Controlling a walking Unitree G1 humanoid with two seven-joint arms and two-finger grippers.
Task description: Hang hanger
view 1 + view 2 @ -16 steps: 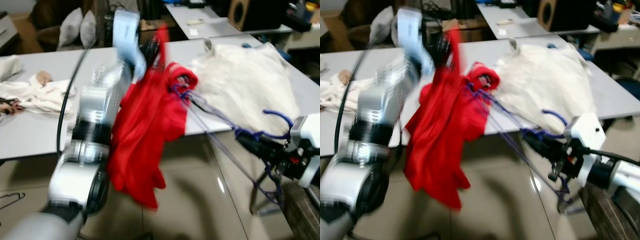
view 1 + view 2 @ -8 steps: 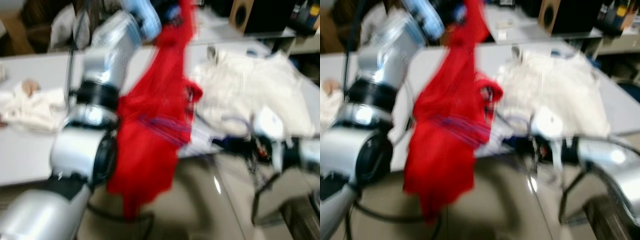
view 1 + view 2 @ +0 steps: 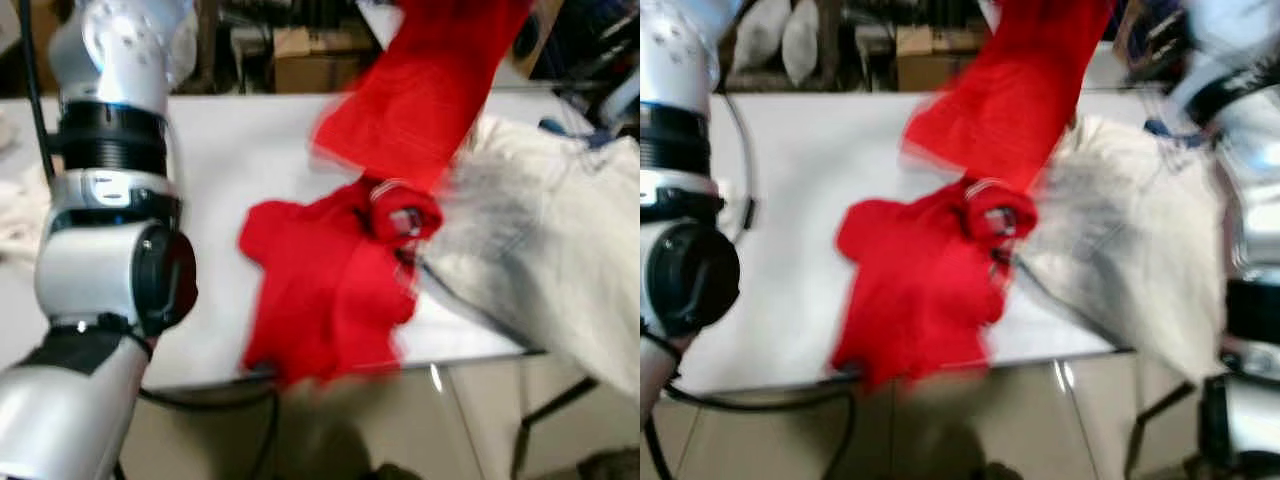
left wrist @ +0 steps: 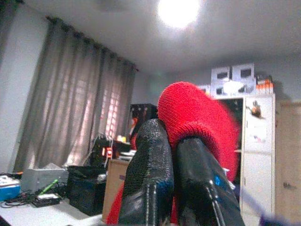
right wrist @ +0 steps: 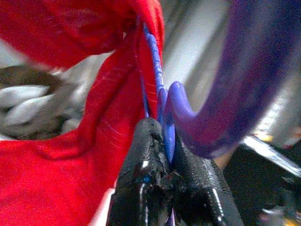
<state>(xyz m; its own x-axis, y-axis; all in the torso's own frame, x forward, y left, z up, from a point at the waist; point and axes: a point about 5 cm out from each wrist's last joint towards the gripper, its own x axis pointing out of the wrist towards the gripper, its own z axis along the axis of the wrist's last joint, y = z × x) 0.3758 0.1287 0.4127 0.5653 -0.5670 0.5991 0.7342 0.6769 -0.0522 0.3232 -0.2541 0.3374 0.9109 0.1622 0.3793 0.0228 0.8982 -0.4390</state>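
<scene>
Both my grippers are clamped: the left gripper [image 4: 171,141] pinches the red garment [image 3: 335,290] held high, the right gripper [image 5: 162,141] nips the purple hanger [image 5: 225,94] inside its cloth. I'm probably mid-carry, through blur; next I must lift it clear of the white table [image 3: 230,160] and cream clothes [image 3: 560,240].

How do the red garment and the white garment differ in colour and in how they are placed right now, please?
The red garment is bright red; the white garment is off-white. The red garment is lifted: its upper part rises out of the top of the eye views and the left gripper pinches it, while its lower part droops over the table edge. The white garment lies heaped, ungripped. Both touch the same white table.
</scene>
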